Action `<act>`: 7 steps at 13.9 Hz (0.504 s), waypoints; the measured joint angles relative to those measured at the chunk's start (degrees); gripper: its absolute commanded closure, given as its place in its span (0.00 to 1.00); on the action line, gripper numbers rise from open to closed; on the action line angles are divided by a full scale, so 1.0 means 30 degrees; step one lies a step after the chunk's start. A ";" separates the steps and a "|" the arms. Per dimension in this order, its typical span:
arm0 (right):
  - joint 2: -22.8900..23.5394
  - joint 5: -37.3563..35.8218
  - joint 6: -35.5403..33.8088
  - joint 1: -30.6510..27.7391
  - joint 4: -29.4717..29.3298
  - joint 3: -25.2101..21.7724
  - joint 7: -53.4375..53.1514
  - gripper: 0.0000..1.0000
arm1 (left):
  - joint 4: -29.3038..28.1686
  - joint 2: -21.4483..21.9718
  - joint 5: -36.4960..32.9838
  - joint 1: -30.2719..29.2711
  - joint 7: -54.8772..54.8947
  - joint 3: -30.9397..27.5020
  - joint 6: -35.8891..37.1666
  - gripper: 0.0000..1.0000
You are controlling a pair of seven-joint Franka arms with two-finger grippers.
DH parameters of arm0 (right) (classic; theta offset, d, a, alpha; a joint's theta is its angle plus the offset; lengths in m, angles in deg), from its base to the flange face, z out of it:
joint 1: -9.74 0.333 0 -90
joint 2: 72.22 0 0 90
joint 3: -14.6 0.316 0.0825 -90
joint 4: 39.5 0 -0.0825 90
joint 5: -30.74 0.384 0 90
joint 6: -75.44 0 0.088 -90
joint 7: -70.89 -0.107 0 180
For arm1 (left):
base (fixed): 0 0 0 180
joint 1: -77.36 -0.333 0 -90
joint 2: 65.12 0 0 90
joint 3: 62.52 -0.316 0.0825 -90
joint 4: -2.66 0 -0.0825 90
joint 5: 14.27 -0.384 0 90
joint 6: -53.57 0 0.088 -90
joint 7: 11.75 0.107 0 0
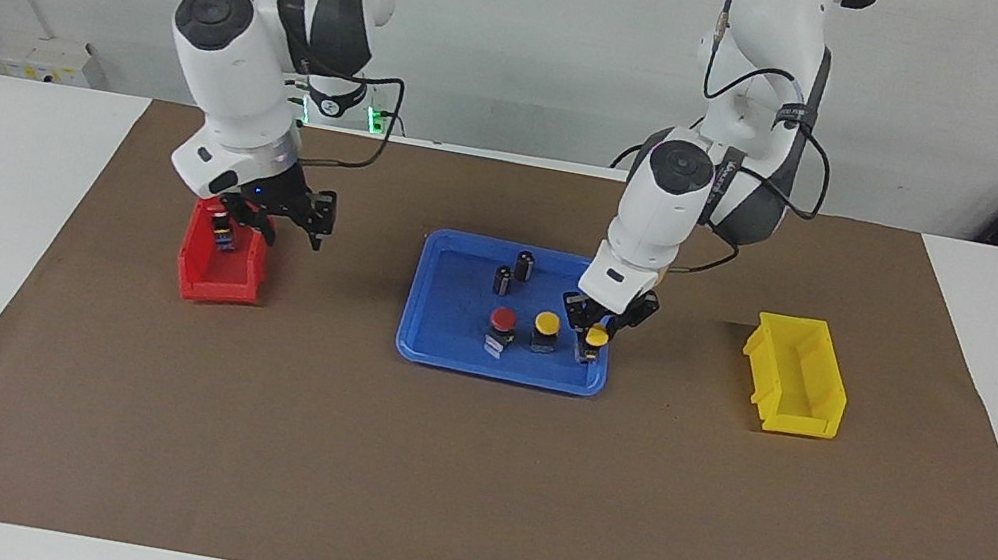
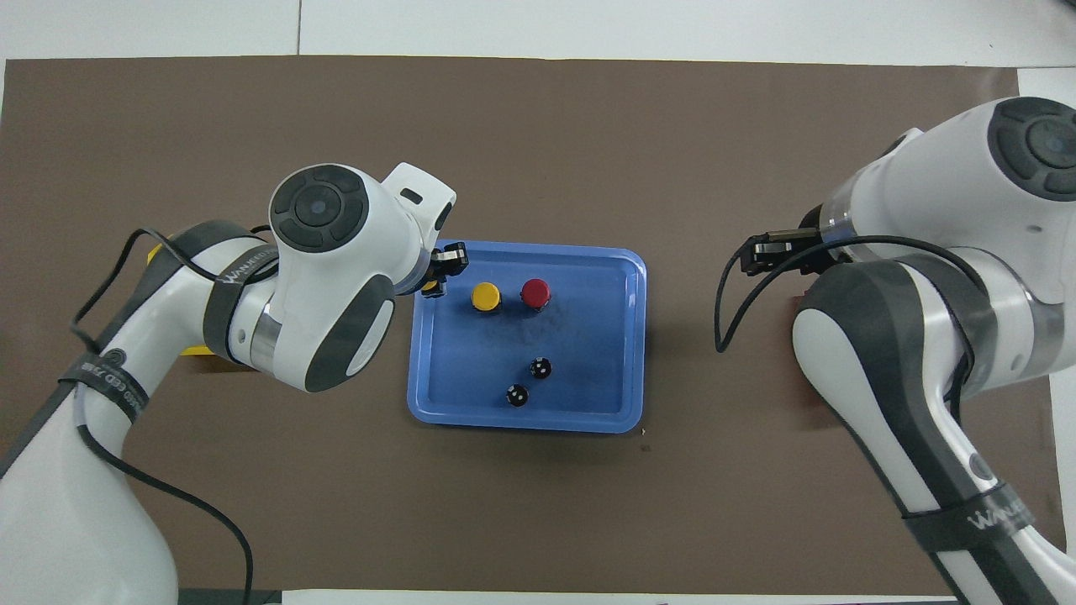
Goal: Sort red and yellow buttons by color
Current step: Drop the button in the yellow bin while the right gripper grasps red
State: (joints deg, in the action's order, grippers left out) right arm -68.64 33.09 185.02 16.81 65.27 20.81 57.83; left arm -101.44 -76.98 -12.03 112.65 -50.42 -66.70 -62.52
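White rounded arm casings, grey joint bands, black cables

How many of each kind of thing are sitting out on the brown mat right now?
Yellow-capped buttons: 2, both in the blue tray
Red-capped buttons: 2, one in the tray, one in the red bin
Dark cylinders: 2
Bins: 2, red bin and yellow bin
Blue tray: 1
Total: 9
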 measured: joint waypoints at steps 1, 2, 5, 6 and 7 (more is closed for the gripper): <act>0.0258 0.0001 -0.0001 0.0521 -0.0640 0.0001 -0.1027 0.36 | 0.0292 0.0533 -0.0003 -0.0148 0.0005 -0.0038 0.1473 0.99; 0.0562 0.0003 0.0000 0.1001 -0.1194 0.0001 -0.1950 0.36 | 0.0325 0.1024 -0.0052 -0.0467 0.0220 -0.0100 0.2614 0.99; 0.2416 -0.0014 0.0096 0.3176 -0.3486 -0.0002 -0.5391 0.36 | 0.0317 0.1863 -0.0228 -0.3689 0.4259 -0.0251 0.3744 0.99; 0.3309 -0.0176 0.0349 0.4094 -0.4152 0.0000 -0.6543 0.36 | 0.0320 0.2091 -0.0237 -0.5268 0.5962 -0.0318 0.3748 0.99; 0.4214 -0.0555 0.0718 0.4951 -0.4591 0.0002 -0.7464 0.36 | 0.0320 0.2327 -0.0240 -0.6874 0.7682 -0.0381 0.3749 0.99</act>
State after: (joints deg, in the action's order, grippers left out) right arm -55.99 31.43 187.17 31.66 51.49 20.82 35.44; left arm -100.48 -69.99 -12.75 92.03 -27.38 -67.84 -51.27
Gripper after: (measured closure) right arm 0.357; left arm 0.590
